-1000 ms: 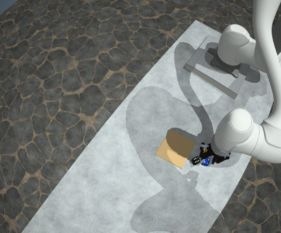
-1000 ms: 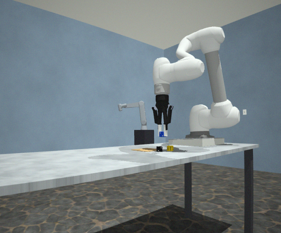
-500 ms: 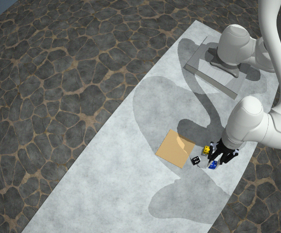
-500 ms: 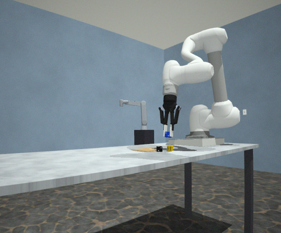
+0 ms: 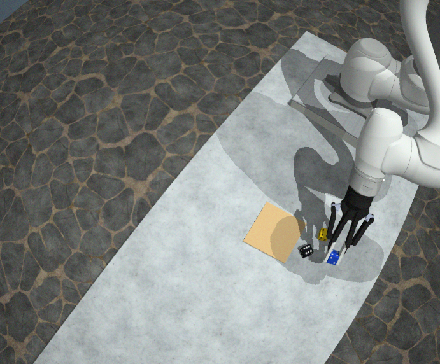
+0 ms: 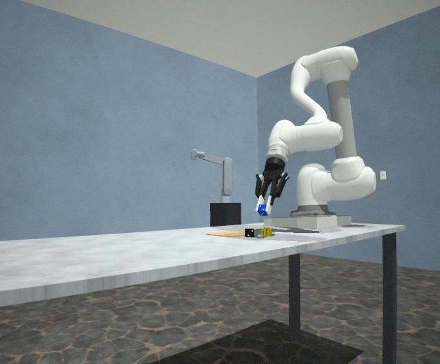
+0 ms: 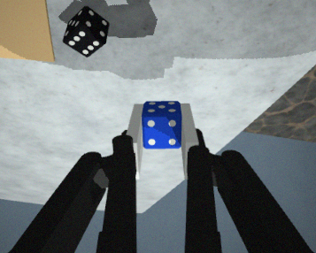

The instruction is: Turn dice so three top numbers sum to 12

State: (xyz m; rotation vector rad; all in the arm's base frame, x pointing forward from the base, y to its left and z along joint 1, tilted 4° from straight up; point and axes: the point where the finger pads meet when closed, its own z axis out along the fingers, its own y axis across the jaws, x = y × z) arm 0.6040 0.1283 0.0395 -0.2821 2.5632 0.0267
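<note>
My gripper [image 5: 335, 253] [image 6: 263, 208] [image 7: 162, 118] is shut on a blue die [image 5: 333, 257] [image 6: 263, 210] [image 7: 161, 125] and holds it tilted in the air above the table, right of the mat. The tan mat [image 5: 272, 231] [image 6: 223, 233] [image 7: 15, 11] lies flat on the table with no die on it. A black die [image 5: 305, 251] [image 6: 249, 232] [image 7: 85, 32] lies on the table just off the mat's right corner. A yellow die [image 5: 322, 234] [image 6: 266, 231] lies on the table beyond it, near my fingers.
The grey-white table [image 5: 196, 282] [image 6: 134, 251] ends close to the right of the dice. My arm's base plate [image 5: 321, 113] [image 6: 310, 221] stands at the far end. A small grey arm on a black box [image 6: 225, 213] stands behind the table.
</note>
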